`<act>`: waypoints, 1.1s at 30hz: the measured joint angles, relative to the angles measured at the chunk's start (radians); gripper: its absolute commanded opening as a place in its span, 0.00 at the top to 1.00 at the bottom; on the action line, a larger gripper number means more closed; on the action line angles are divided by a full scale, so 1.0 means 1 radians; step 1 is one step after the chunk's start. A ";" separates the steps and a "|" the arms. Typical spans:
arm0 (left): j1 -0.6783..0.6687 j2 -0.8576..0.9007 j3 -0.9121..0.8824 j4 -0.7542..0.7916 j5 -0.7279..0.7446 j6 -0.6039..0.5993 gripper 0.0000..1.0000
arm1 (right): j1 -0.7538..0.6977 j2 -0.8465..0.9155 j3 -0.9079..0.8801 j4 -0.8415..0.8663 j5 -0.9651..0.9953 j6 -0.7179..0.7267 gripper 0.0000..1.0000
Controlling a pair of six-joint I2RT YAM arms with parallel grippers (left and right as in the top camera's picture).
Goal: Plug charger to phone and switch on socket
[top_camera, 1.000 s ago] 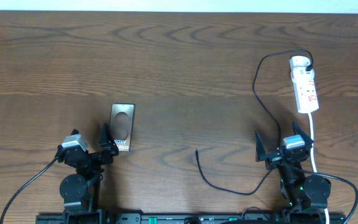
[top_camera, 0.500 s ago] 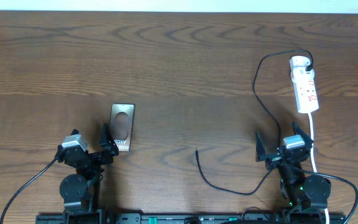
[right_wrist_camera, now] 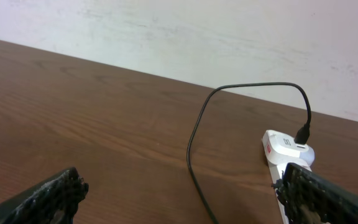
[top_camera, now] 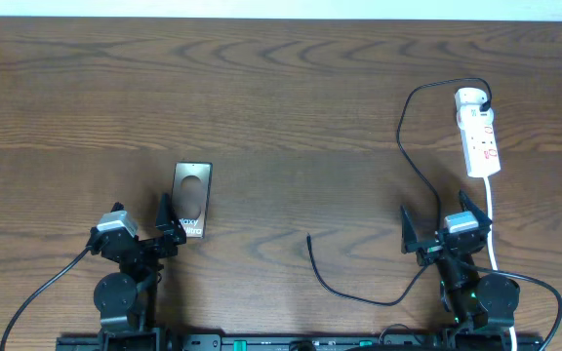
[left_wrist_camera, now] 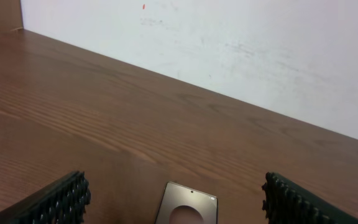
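The left wrist view's bottom edge cuts off the phone (left_wrist_camera: 188, 203). A finger (right_wrist_camera: 328, 199) of the right gripper (right_wrist_camera: 179, 182) hides the near end of the socket (right_wrist_camera: 284, 147).

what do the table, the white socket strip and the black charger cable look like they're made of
Table: wood or wood-look laminate; brown grain lines, low sheen. Socket: probably moulded plastic, smooth white shell with red markings. Charger: thin black cable, likely rubber or plastic sheath; it lies in loose curves.
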 measured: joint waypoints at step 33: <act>0.000 0.503 0.573 -0.311 0.188 0.074 0.12 | 0.000 0.002 0.000 -0.001 0.004 0.000 0.01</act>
